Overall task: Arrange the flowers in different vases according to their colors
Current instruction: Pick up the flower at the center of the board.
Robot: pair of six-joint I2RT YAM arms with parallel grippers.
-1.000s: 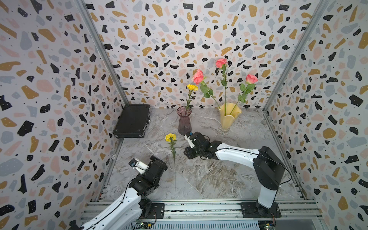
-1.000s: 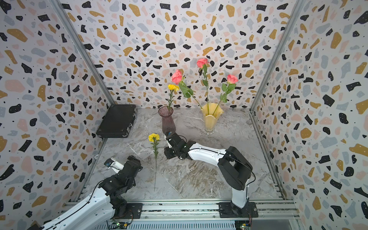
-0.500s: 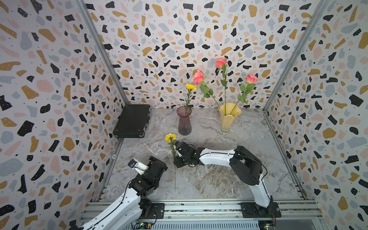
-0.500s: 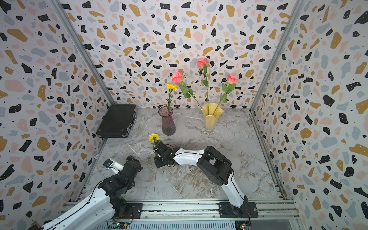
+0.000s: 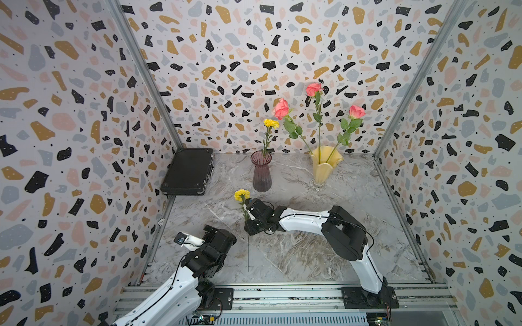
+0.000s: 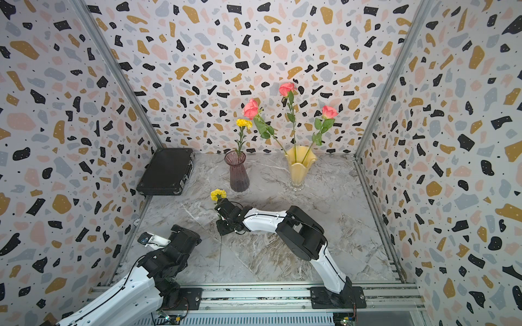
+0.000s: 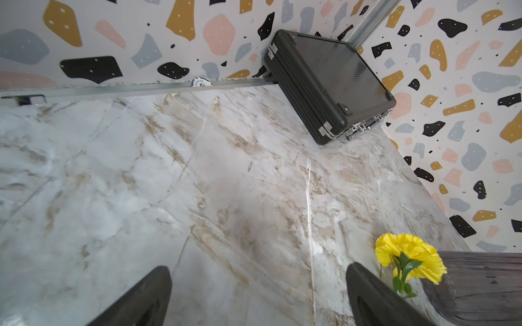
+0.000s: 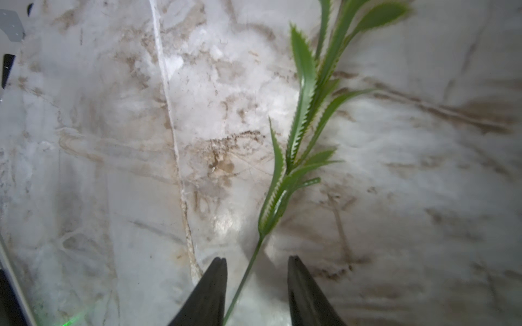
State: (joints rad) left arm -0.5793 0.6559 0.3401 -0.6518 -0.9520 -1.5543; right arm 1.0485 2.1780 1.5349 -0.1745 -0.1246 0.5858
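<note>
You have four flowers sorted and one to go. The three pink roses stand in the pale yellow vase. One yellow flower stands in the purple vase beside it, so each vase holds a single colour.

The last yellow flower lies flat on the table, its bloom just in front of the purple vase and its stem running back toward the arm bases. Your right claw is down over it. In the right wrist view the fingers stand apart and the thin stem passes between them, nearer one finger and not pinched. That claw is released and grasps nothing.

Your left claw hangs wide apart and empty over the table's front left.

As I judge it, what is left is to clench on the stem, lift, and stand the flower in the purple vase with its match.
</note>
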